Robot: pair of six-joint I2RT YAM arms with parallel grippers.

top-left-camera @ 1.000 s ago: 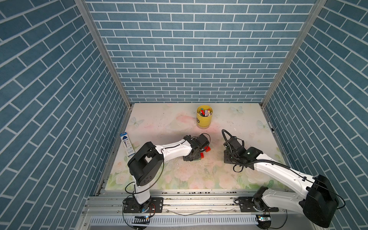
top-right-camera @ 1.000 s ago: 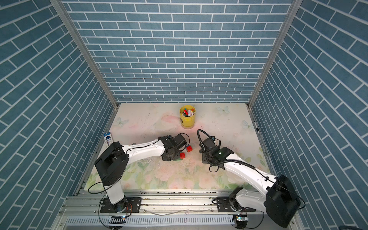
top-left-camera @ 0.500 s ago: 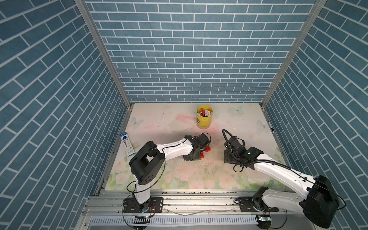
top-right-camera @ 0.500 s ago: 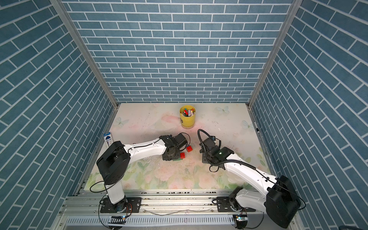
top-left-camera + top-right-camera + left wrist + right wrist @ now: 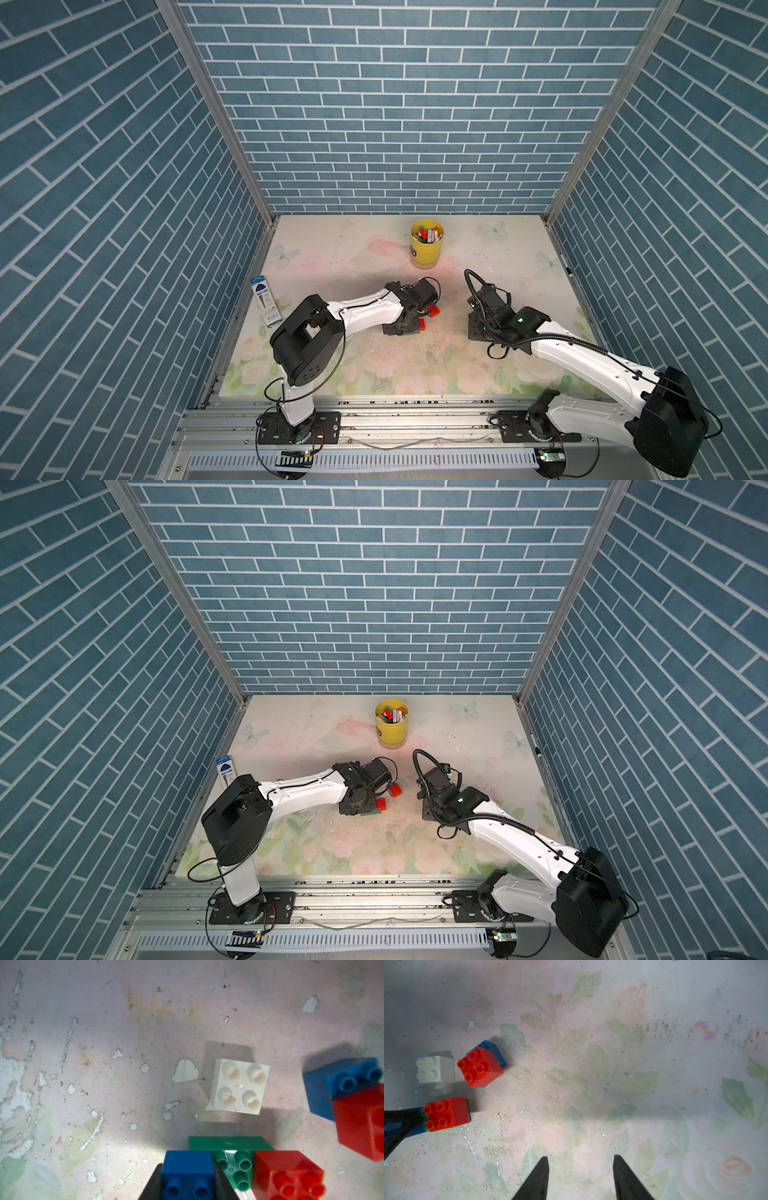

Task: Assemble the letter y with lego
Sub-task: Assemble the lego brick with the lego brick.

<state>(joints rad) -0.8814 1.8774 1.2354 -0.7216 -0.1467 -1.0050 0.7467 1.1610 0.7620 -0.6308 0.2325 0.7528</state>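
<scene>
My left gripper (image 5: 188, 1176) is clamped tight on a blue brick (image 5: 187, 1160), with a finger on either side of it. That blue brick sits on one end of the green brick (image 5: 228, 1144), and a red brick (image 5: 287, 1169) sits on the other end. This joined set rests near the middle of the bench (image 5: 374, 257). The white brick (image 5: 239, 1086) lies loose just beside the set, studs up, touching neither it nor the other pair. That pair is a second red brick (image 5: 361, 1124) stacked offset on a second blue brick (image 5: 318, 1088), leaving two blue studs bare. My right gripper (image 5: 581, 1159) hangs partly open and empty over bare bench, well apart from the bricks. The yellow cup (image 5: 390, 725) stands near the back edge.
</scene>
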